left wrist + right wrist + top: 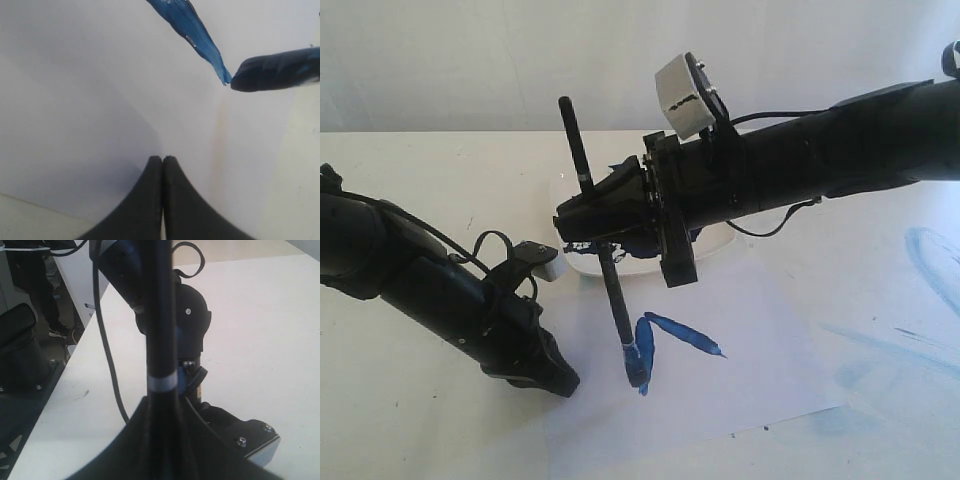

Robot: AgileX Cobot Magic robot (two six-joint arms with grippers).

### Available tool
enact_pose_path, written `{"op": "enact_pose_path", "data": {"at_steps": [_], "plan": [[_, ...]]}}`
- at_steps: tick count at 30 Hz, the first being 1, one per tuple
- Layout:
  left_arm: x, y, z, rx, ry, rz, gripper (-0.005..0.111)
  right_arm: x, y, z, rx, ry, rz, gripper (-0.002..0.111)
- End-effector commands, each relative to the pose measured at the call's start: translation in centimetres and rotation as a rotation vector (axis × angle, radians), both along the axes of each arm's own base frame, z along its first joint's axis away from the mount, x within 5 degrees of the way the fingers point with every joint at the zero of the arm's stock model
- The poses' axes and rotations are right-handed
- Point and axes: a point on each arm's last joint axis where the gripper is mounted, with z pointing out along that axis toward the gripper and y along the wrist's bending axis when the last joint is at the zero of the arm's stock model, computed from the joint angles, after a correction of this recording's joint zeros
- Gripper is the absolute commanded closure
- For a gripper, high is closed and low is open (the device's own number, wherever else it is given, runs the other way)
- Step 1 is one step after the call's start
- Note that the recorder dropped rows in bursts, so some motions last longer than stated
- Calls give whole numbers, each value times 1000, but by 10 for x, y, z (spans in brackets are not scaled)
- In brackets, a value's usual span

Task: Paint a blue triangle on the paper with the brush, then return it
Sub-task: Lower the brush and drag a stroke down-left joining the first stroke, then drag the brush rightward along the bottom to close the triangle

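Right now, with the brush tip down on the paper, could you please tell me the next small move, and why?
Probably drag the brush tip across the paper to the free end of the long stroke. Only two blue strokes show, joined at one corner, so the triangle lacks a third side, and the right hand grips the brush.

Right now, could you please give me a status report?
Right gripper shut on brush, tip on paper. Left gripper shut at paper's edge. Blue triangle unfinished, two strokes. Nothing in the way.
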Motion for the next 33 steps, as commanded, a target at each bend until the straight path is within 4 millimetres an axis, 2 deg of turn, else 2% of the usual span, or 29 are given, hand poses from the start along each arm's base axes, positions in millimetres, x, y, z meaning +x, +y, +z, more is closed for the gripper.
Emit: {"op": "enact_pose_path", "data": {"at_steps": [1,9,14,33], "plan": [[-3,-2,2,-15,14,-15,107,2,2,-8,-8,9,17,108],[-3,-2,2,-16,15,-16,107,6,-1,-12,-22,9,6,108],[-3,-2,2,-15,14,-15,107,23,-22,-11,-19,16,-66,108],[-3,-2,2,-15,14,-15,107,48,-60,-12,-24,15,-190,108]]}}
